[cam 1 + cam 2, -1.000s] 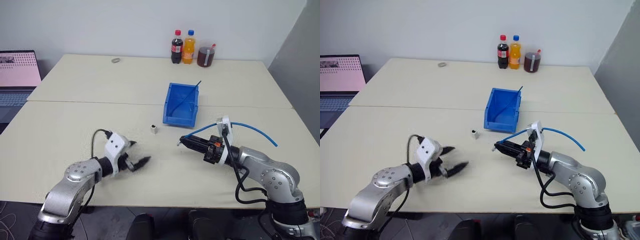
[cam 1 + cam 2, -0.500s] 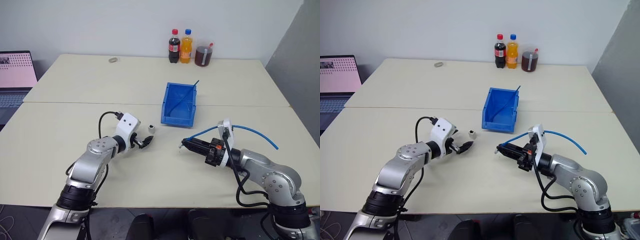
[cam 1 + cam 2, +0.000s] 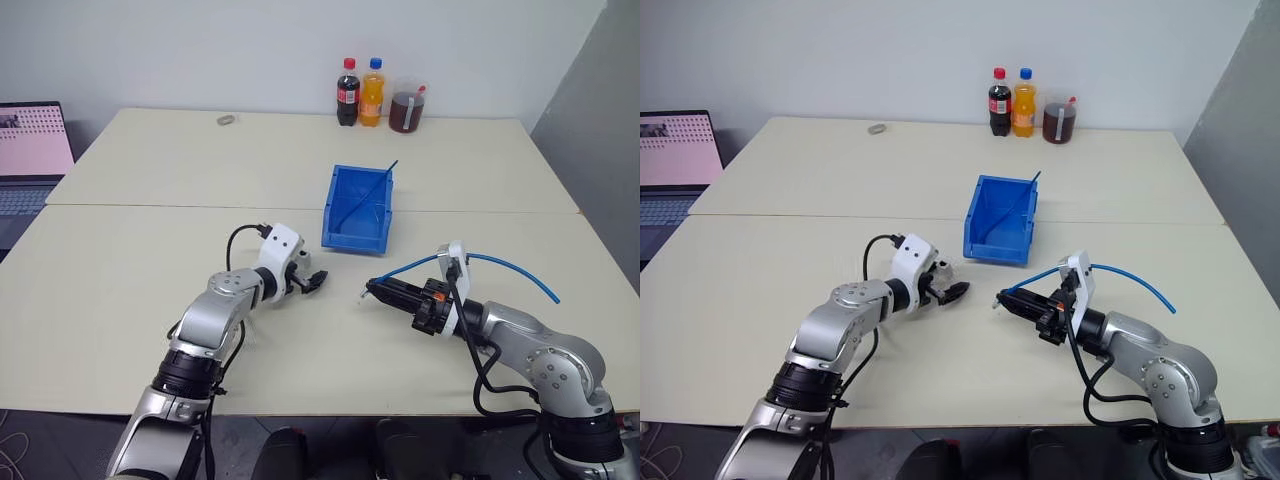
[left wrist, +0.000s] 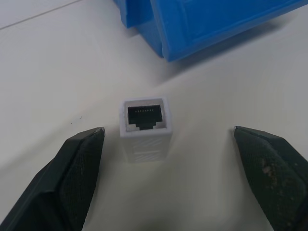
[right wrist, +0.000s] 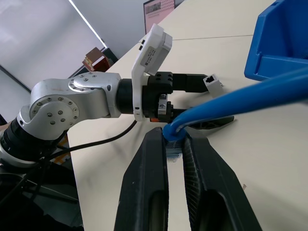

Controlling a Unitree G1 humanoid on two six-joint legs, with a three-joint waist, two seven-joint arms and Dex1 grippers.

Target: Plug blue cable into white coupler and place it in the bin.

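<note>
Midway across the worktop [image 3: 120, 260] the bin [image 3: 356, 209] waits open-topped. Nearer its front edge, the right tool [image 3: 374, 289] pinches the blue cable [image 3: 510, 264] behind its plug, aimed left for mating. Left tool [image 4: 171, 159], spread wide, brackets the white coupler [image 4: 145, 127], a tiny box, dark socket up.

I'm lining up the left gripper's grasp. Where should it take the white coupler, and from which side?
Grip the white coupler across its two flat side walls, coming in low from the side as the open left gripper already faces it. It stands upright on the table, between the fingers, untouched.
</note>
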